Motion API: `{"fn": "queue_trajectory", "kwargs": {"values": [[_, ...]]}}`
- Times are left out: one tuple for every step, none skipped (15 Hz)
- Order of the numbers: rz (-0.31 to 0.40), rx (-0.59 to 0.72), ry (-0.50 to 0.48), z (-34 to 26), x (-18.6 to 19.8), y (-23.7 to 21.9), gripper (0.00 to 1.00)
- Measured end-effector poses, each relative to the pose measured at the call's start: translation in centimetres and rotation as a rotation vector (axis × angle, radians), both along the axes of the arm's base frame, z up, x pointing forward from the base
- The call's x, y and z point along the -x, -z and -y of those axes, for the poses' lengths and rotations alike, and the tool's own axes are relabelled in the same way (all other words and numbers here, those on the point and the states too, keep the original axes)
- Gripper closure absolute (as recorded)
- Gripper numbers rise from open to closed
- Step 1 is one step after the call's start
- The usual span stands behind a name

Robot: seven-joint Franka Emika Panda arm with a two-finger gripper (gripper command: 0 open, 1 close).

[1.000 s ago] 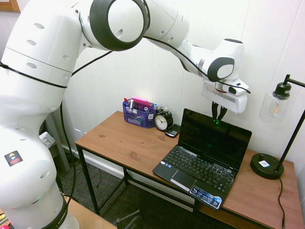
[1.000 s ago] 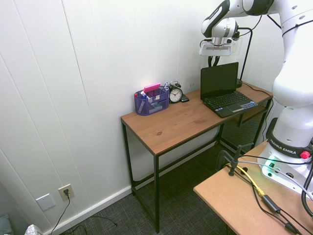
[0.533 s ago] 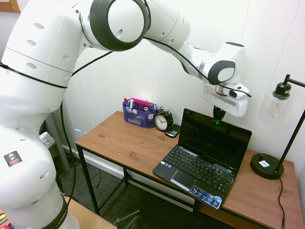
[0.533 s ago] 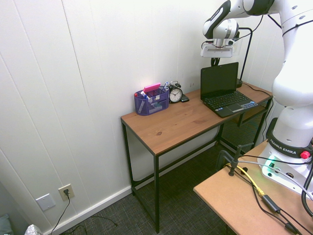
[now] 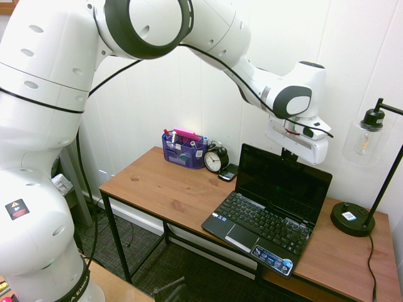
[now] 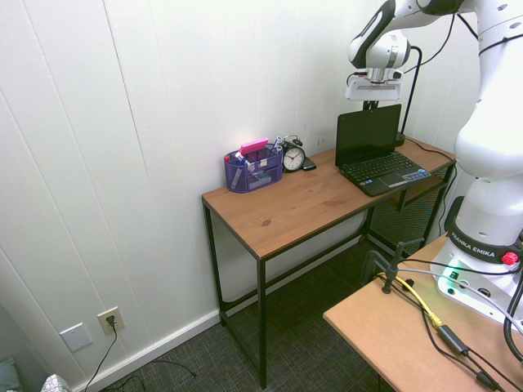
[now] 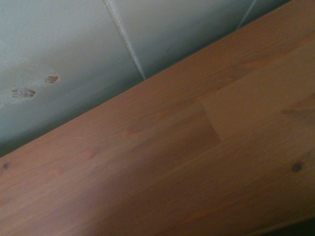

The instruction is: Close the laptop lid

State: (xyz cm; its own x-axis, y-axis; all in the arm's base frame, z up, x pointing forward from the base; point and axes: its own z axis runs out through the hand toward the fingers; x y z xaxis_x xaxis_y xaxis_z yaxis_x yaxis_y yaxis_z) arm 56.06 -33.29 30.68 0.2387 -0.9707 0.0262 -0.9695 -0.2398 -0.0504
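The laptop lid stands open and nearly upright, its dark screen facing the desk's front edge; the keyboard base lies flat on the wooden desk. My gripper hangs just behind the lid's top edge, on the wall side, with its fingertips hidden behind the lid. It is shut and holds nothing. The second exterior view shows the gripper right above the lid. The wrist view holds only the desk top and the white wall.
Along the wall, left of the laptop, stand a purple pen organiser, a black alarm clock and a small dark phone. A black desk lamp stands at the desk's right end. The wall is close behind the gripper.
The fingers have shut. The hand has shifted right and away from the wall and dropped behind the lid's top edge. The lid stands as before.
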Motion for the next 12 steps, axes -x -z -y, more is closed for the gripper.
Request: {"fn": "queue_trajectory", "kwargs": {"values": [[0.0, -0.001, -0.001, -0.2, 0.7, -0.2, 1.0], [-0.002, -0.001, -0.001, -0.3, 1.5, -0.2, 1.0], [-0.012, -0.002, -0.003, -0.6, 2.4, 0.2, 1.0], [-0.019, -0.002, -0.004, -0.8, 3.2, 0.6, 1.0], [-0.025, -0.005, -0.005, -0.9, 4.0, 1.0, 1.0], [-0.035, -0.008, -0.005, -1.0, 4.7, 1.5, 1.0], [-0.044, -0.011, -0.003, -1.1, 5.5, 2.2, 1.0], [-0.054, -0.015, 0.0, -1.2, 6.2, 2.9, 1.0], [-0.065, -0.019, 0.002, -1.2, 6.9, 3.6, 1.0], [-0.076, -0.023, 0.003, -1.1, 7.6, 4.3, 1.0], [-0.089, -0.03, 0.005, -1.1, 8.2, 4.9, 1.0], [-0.103, -0.036, 0.007, -1.0, 8.9, 5.5, 1.0]]}}
